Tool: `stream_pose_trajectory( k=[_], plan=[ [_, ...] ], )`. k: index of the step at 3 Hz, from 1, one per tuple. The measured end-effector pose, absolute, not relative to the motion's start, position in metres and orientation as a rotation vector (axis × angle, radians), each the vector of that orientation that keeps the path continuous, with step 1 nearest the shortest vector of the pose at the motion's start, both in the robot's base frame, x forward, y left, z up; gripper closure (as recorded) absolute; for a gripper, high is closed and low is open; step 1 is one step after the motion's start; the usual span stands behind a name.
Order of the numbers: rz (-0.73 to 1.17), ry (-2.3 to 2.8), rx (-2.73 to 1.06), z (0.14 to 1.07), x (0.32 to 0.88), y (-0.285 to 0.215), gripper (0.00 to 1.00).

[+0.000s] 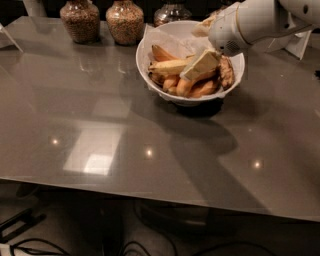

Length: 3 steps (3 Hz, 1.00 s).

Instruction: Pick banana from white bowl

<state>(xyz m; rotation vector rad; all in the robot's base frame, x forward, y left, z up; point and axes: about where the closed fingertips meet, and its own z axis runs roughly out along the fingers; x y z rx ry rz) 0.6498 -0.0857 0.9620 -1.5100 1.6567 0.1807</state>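
Note:
The white bowl (150, 47) with a paper liner stands at the back middle of the grey table. In it lies the long pale-yellow banana (166, 66), pointing left to right, with shorter orange bananas (202, 89) in front of it and a brown-blackened banana (226, 72) at the right. My gripper (198, 66) reaches in from the upper right on a white arm (250, 22). It hangs over the middle of the bowl, right at the right end of the pale banana, and hides that end.
Two glass jars of grains (81, 20) (125, 21) and a third jar (171, 12) stand behind the bowl at the table's back edge. White cards stand at the far left (7, 37) and far right (300, 42). Cables lie on the floor below the front edge.

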Motion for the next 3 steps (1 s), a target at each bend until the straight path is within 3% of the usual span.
stream_pose_trajectory(
  k=[1,3],
  plan=[
    [0.231,1.645,-1.518,0.950,0.660,-0.070,0.33],
    [0.273,1.658,-1.527,0.935,0.665,-0.062,0.34]
  ],
)
